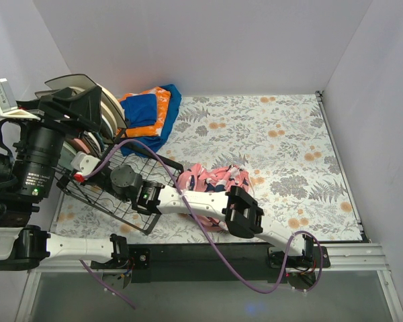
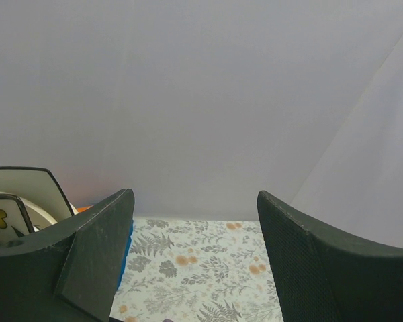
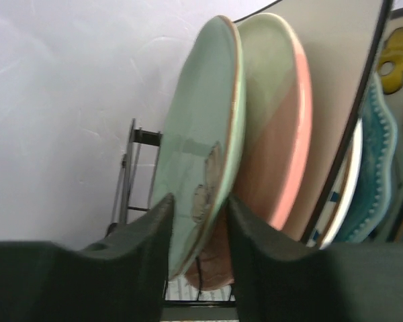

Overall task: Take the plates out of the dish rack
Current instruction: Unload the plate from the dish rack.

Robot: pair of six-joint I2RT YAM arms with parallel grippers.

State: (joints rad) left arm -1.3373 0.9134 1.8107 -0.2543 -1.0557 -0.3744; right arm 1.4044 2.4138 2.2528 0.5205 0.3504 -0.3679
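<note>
Dish rack [image 1: 121, 201]: black wire, at the left edge of the bench [image 1: 289, 168], tilted out of square with it. Plates stand on edge in its far end, packed face to face.

Right gripper [image 3: 198, 208]: reaches into the rack. Its fingers are on either side of the mint green plate [image 3: 201, 121] at the rim, still closing on it. Directly behind stand the cream-and-pink plate [image 3: 275, 134], the cream square plate [image 3: 336, 80] and the teal plate [image 3: 379, 168].

Left gripper [image 2: 195, 194]: raised above the plates, fingers wide apart, nothing between them, facing the back wall.

Folded blue-orange cloths [image 1: 151, 111]: at the far edge, just beside the rack. Pink patterned cloth [image 1: 215, 178]: mid-bench, under the right arm.
</note>
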